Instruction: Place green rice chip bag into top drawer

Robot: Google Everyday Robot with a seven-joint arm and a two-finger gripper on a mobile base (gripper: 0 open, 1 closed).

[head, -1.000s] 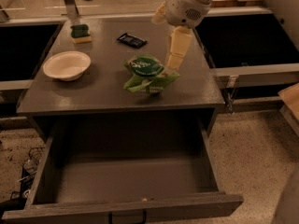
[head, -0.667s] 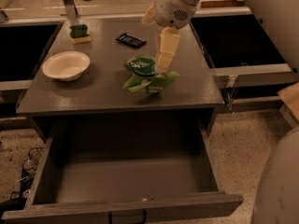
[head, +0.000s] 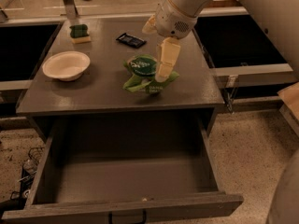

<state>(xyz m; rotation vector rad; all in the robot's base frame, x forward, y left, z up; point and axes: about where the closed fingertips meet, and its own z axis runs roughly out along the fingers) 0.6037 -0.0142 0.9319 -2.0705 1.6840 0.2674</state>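
Note:
The green rice chip bag lies crumpled on the grey tabletop, right of the middle, its dark green round patch facing up. My gripper hangs over the bag's right side, open, and its long cream finger reaches down to the bag's right edge. I cannot tell whether it touches the bag. The top drawer is pulled fully out below the tabletop, with nothing inside it. Its front panel with the black handle sits at the bottom edge.
A white bowl sits at the table's left. A small black wrapper and a green-and-yellow sponge lie at the back. Dark openings flank the table. My arm fills the upper right.
My gripper has moved left and slightly down, so its long finger now reaches the bag's right edge. The bag, bowl and drawer have not moved.

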